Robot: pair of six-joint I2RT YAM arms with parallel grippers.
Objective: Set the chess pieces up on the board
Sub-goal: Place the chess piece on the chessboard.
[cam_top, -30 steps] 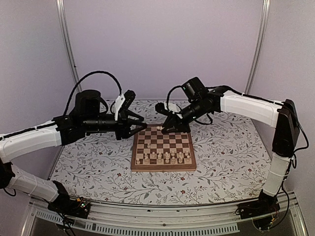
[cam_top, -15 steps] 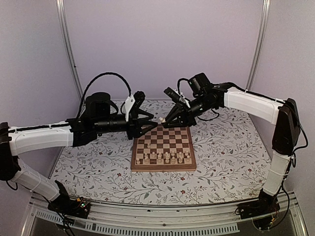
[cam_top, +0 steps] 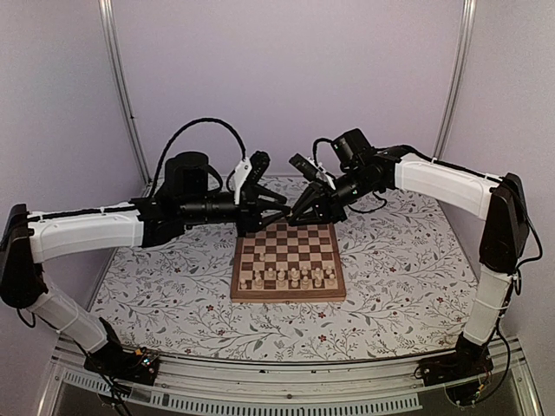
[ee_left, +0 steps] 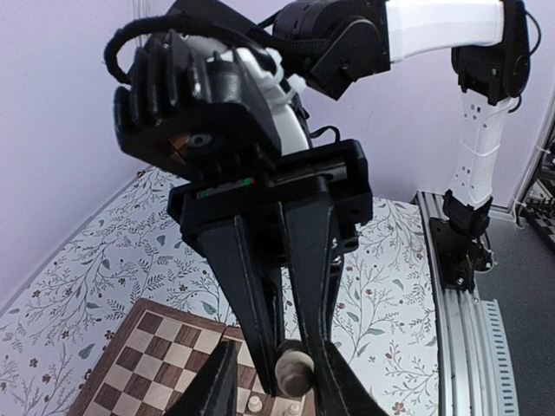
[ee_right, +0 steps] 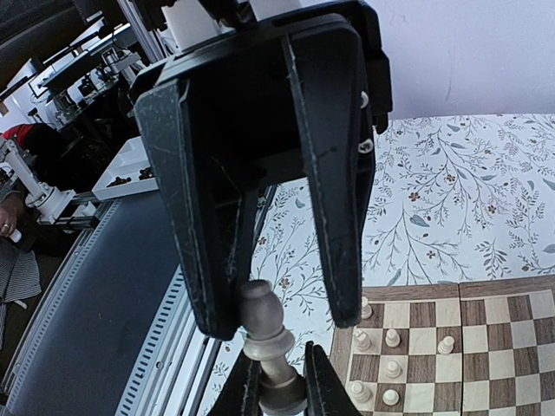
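The board [cam_top: 295,243] lies mid-table, and several pale chess pieces [cam_top: 295,277] stand along its near rows. My two grippers meet in the air above its far edge. My right gripper [cam_top: 295,214] is shut on the base of one beige chess piece [ee_right: 264,334], shown between its own fingers [ee_right: 247,381] in the right wrist view. My left gripper [cam_top: 279,206] is open, its wide fingers [ee_right: 212,260] standing either side of that piece's head, one of them touching it. In the left wrist view the piece [ee_left: 295,368] sits between the right gripper's narrow fingers, with my left gripper [ee_left: 279,392] spread around them.
A floral cover [cam_top: 173,277] spreads over the table around the board. Small pieces [ee_right: 392,338] stand on the board's squares below the grippers. Metal frame posts [cam_top: 117,78] and pale walls close the back. A rail [cam_top: 260,390] runs along the near edge.
My left arm has swung right and up from the board's left corner until its open fingers surround the piece. My right gripper rose from the board's far edge, then held still.
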